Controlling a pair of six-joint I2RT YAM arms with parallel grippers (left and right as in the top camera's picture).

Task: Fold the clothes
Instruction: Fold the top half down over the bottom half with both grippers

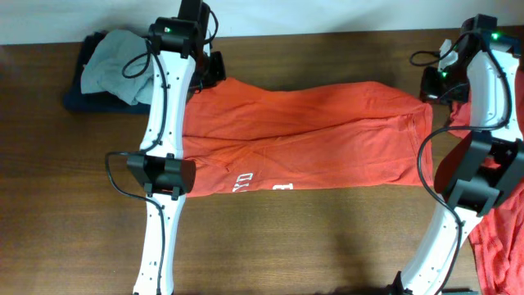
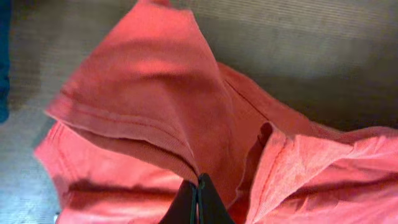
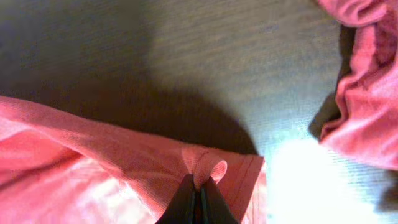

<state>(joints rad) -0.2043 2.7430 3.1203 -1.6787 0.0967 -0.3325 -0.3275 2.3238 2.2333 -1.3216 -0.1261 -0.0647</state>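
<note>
An orange-red T-shirt (image 1: 311, 135) lies stretched across the table, partly folded, with bits of white print (image 1: 260, 184) at its front edge. My left gripper (image 1: 211, 72) is shut on the shirt's far-left end, pinching fabric by the sleeve (image 2: 143, 81) between its fingertips (image 2: 198, 184). My right gripper (image 1: 429, 88) is shut on the shirt's far-right hem, a small fold of cloth (image 3: 205, 165) bunched at its fingertips (image 3: 199, 185). A second orange-red shirt (image 1: 499, 233) lies crumpled at the right edge and also shows in the right wrist view (image 3: 367, 106).
A pile of grey and dark blue clothes (image 1: 110, 70) sits at the far left corner. The dark wooden table (image 1: 311, 238) runs to its front edge below the shirt.
</note>
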